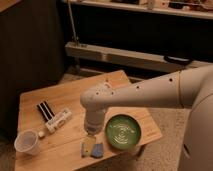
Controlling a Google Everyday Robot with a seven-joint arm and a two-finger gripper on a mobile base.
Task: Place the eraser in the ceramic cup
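Note:
The eraser (pixel 45 111), a flat black block with white stripes, lies on the left part of the wooden table (pixel 65 95). The ceramic cup (pixel 26 142) stands upright at the table's front left corner, with bare wood between it and the eraser. My gripper (pixel 91 135) hangs at the end of the white arm over the front middle of the table. It points down high above a blue sponge (pixel 93 148), well to the right of both eraser and cup. It is open and holds nothing.
A whitish box (pixel 58 120) lies between the eraser and my gripper. A green patterned bowl (pixel 123 132) sits at the front right, next to the gripper. A tiny white object (pixel 41 134) rests beside the cup. Dark shelving stands behind the table.

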